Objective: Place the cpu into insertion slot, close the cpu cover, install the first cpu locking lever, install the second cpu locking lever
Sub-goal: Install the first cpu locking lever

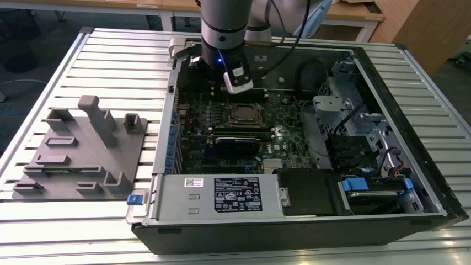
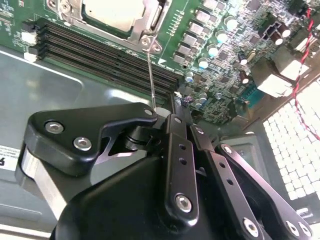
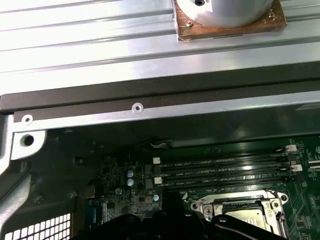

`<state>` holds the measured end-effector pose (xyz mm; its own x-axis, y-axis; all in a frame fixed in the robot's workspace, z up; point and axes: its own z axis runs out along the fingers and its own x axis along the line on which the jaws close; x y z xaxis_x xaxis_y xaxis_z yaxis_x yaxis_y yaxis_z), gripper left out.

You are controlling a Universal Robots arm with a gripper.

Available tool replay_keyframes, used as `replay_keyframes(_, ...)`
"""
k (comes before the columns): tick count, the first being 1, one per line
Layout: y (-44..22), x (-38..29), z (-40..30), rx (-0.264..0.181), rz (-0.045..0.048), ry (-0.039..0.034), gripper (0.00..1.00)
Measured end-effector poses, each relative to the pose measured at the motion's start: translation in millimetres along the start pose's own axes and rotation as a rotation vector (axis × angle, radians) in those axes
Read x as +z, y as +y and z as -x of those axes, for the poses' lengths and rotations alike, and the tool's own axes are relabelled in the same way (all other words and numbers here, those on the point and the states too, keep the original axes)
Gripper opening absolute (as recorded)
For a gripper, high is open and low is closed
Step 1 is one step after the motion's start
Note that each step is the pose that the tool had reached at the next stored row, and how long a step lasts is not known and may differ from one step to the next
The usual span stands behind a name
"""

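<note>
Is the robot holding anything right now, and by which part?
The gripper pinches the thin silvery wire locking lever by its free end.

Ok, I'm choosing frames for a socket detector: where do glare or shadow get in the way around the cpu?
Exterior view: the insertion slot is evenly lit, a blue light glowing on the arm above it. Second wrist view: glare washes the cpu pale. First wrist view: the slatted table shines bright while the motherboard beside the slot lies in shade.
</note>
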<state>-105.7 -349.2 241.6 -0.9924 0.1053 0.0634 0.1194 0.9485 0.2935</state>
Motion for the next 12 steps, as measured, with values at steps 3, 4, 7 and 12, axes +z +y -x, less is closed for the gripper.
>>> replay_keyframes(3, 0.5, 0.1, 5.1, 0.0, 0.0, 0.0001, 0.1)
replay_keyframes(4, 0.8, 0.2, 7.5, 0.0, 0.0, 0.0, 0.1)
replay_keyframes(7, 1.7, 0.3, 15.6, 0.0, 0.0, 0.0, 0.1)
replay_keyframes(12, 3.1, 0.3, 28.3, 0.0, 0.0, 0.0, 0.1)
